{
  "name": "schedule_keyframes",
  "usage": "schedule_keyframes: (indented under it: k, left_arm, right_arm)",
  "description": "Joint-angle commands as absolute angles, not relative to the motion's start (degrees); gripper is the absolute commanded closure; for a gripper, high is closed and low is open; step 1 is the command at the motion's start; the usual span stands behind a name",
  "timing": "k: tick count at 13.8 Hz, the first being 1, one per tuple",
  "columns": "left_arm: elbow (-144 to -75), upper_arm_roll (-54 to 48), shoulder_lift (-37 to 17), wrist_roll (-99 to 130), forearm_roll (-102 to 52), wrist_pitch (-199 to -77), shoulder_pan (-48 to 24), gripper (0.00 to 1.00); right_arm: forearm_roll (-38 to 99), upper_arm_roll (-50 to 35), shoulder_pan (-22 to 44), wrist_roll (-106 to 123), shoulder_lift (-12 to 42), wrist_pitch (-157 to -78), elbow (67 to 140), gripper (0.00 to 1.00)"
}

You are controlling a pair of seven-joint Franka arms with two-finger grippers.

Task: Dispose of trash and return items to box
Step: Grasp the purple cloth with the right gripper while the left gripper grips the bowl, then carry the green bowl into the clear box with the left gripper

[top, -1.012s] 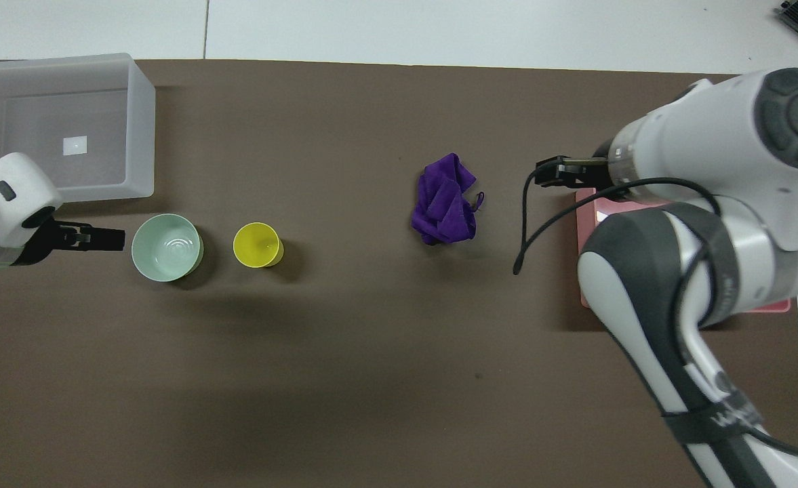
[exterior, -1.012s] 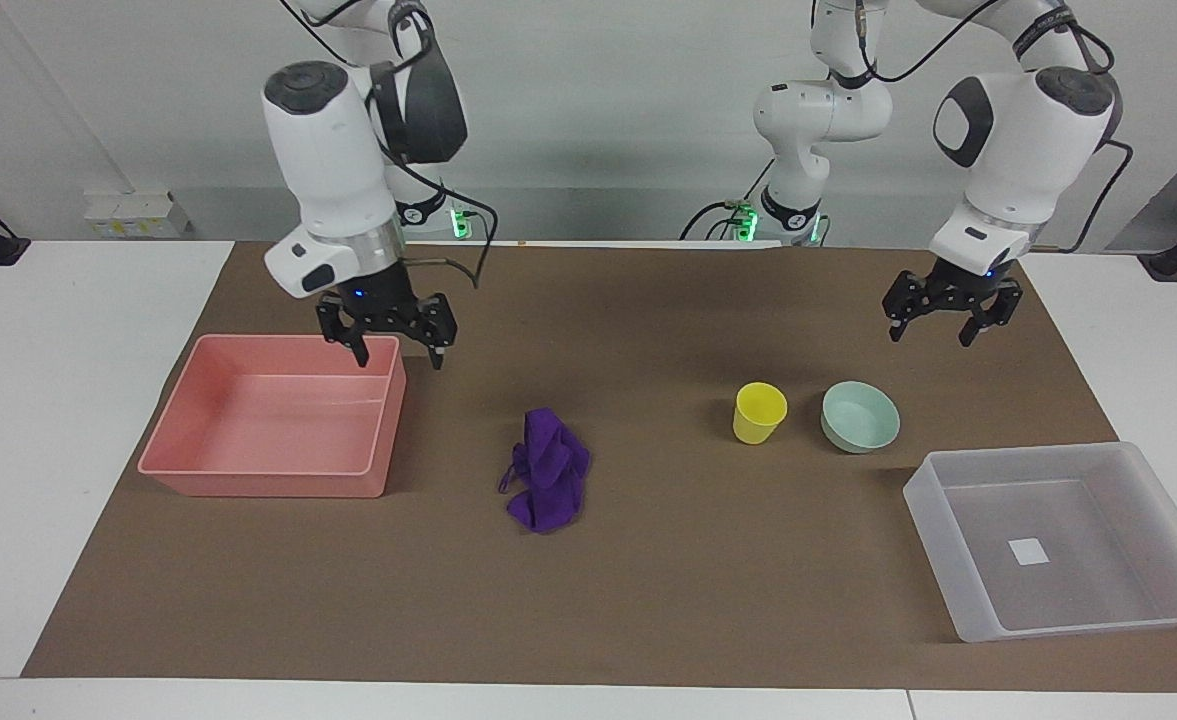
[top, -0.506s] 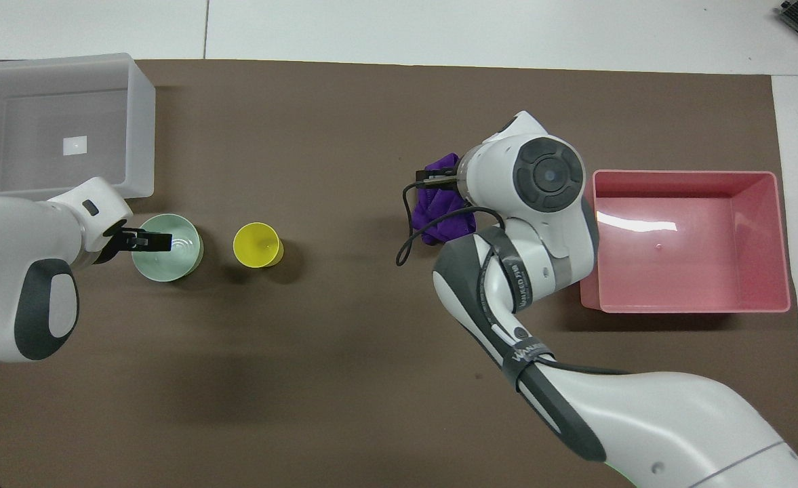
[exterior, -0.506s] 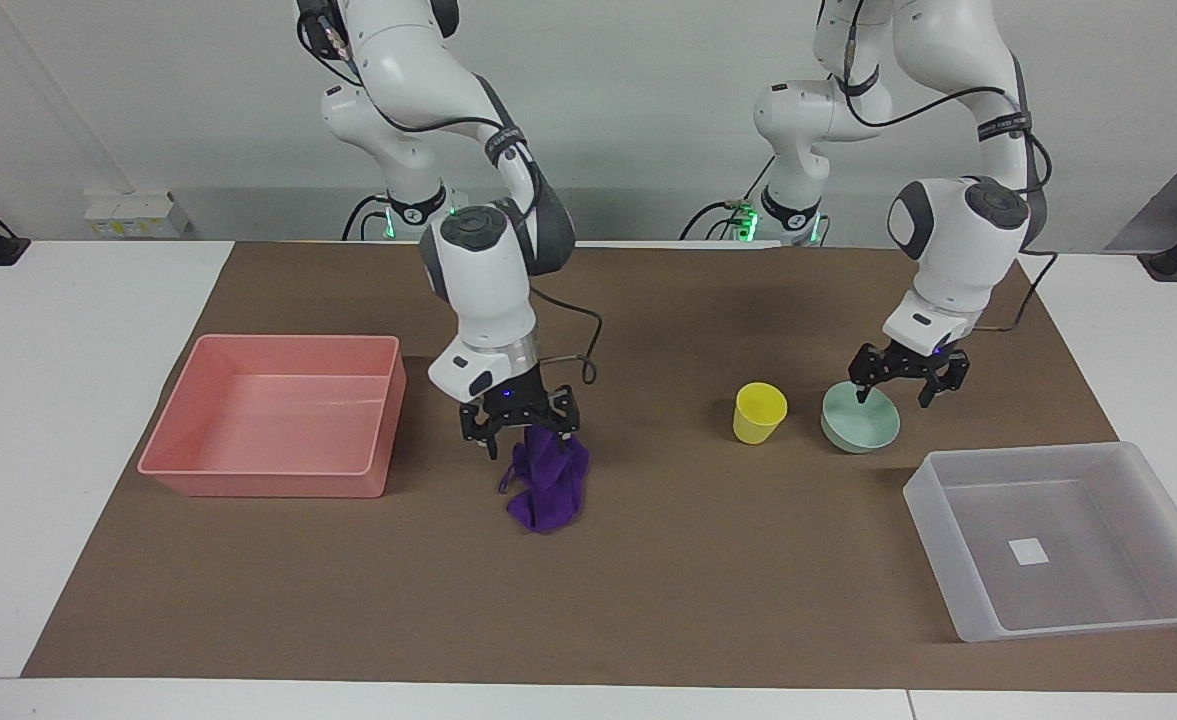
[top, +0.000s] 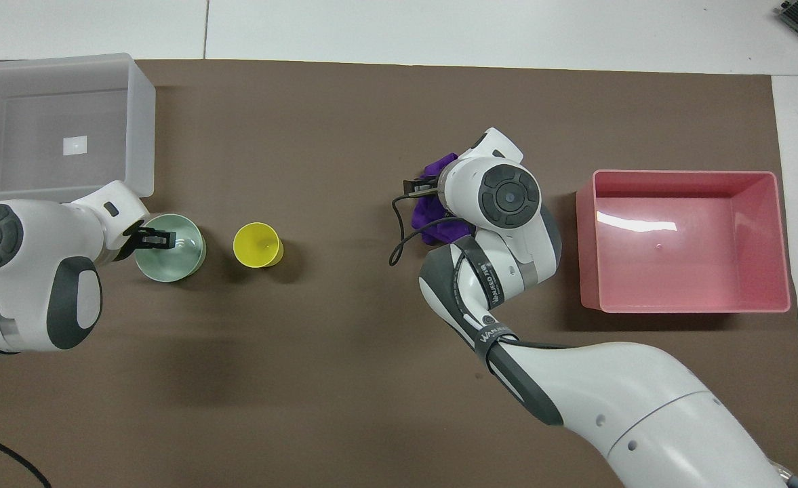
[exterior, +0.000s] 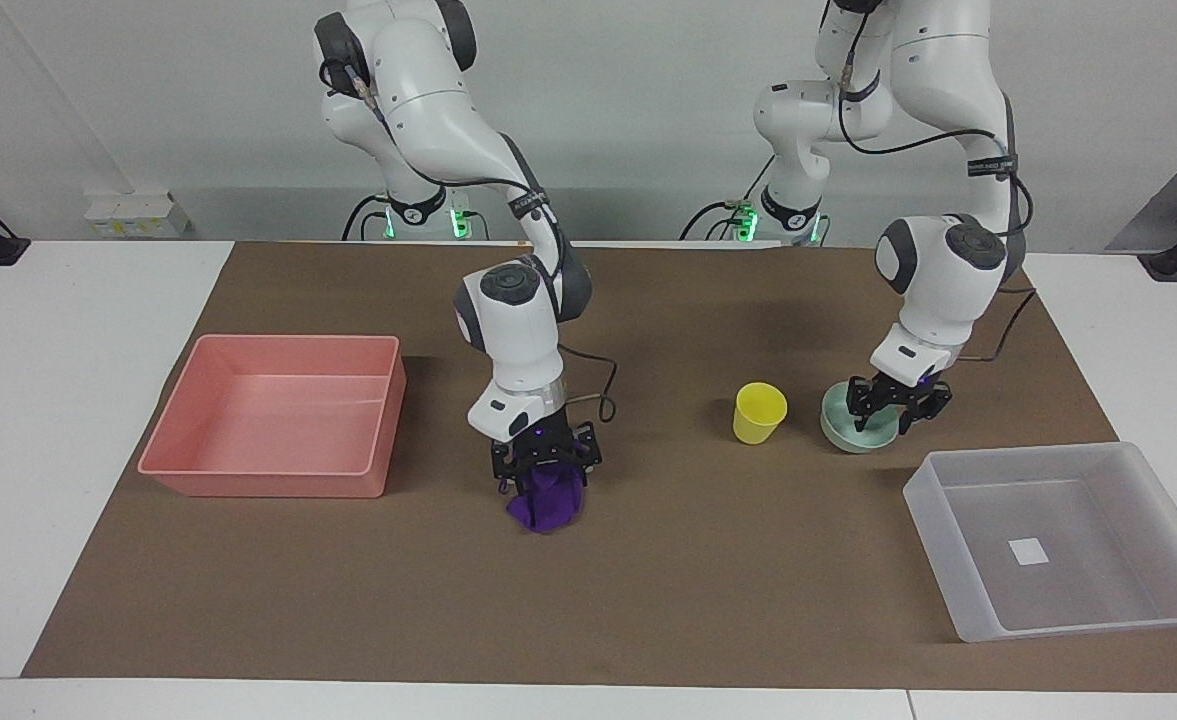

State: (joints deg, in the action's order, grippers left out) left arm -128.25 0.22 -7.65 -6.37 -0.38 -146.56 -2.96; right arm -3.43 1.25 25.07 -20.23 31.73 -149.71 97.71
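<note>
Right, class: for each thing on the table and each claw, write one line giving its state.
Purple cloth: crumpled on the mat, right claw down on it.
Green bowl: upright on the mat, left claw at its rim.
Yellow cup: upright, beside the bowl, untouched.
Clear box: open, only a white label inside.
Pink bin: open, nothing inside.

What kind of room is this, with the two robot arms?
Probably a robot lab. Two white arms stand at a plain table covered by a brown mat, with cables and lit base boxes, handling a purple cloth and a green bowl.
</note>
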Motion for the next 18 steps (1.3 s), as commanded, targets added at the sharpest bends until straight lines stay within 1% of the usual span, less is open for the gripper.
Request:
schedule_keyframes:
  k: [1, 2, 3, 4, 5, 7, 9, 12, 14, 18]
  left_arm:
    - [-128.7, 0.1, -6.5, -6.7, -0.6, -146.5, -2.5, 1.00]
    - [-128.4, 0.2, -5.9, -6.8, -0.6, -145.5, -2.2, 1.00]
    - [-128.1, 0.2, -4.6, -6.9, -0.6, -143.8, -1.7, 1.00]
    - [-127.6, 0.2, -3.4, -6.9, -0.6, -142.1, -1.5, 1.00]
    - [-126.7, 0.2, -2.3, -6.9, -0.6, -139.9, -1.1, 1.00]
    - [-124.1, 0.4, -1.1, -6.9, -0.6, -136.2, 0.3, 1.00]
    - [-120.3, 0.3, -1.3, -6.9, -0.9, -134.1, 2.0, 1.00]
    - [-113.0, 0.3, -4.4, -6.9, -1.7, -133.7, 4.8, 1.00]
    - [-106.2, 0.4, -9.0, -6.8, -3.6, -133.9, 5.6, 1.00]
    - [-93.0, 0.4, -18.7, -6.6, -4.5, -132.8, 7.7, 1.00]
  right_arm:
    - [-4.4, 1.0, 24.6, -19.3, 31.6, -151.9, 100.3, 0.00]
    - [-4.9, 1.0, 24.6, -19.2, 31.3, -151.9, 101.1, 0.00]
    - [-4.9, 0.9, 24.6, -19.2, 31.3, -151.7, 101.5, 0.22]
    - [-4.9, 0.9, 24.6, -19.6, 31.2, -150.9, 101.3, 0.68]
    - [-4.7, 0.9, 24.6, -20.2, 31.2, -150.4, 101.2, 1.00]
    - [-4.7, 0.9, 24.6, -23.0, 31.1, -147.8, 100.2, 1.00]
    - [-4.7, 0.9, 24.7, -26.2, 30.3, -145.0, 99.3, 1.00]
    - [-4.7, 1.0, 25.9, -30.7, 27.3, -140.1, 99.1, 1.00]
    - [-4.7, 0.9, 25.9, -32.5, 23.6, -136.0, 99.1, 1.00]
    - [-4.7, 1.0, 25.7, -32.6, 14.1, -125.1, 99.1, 1.00]
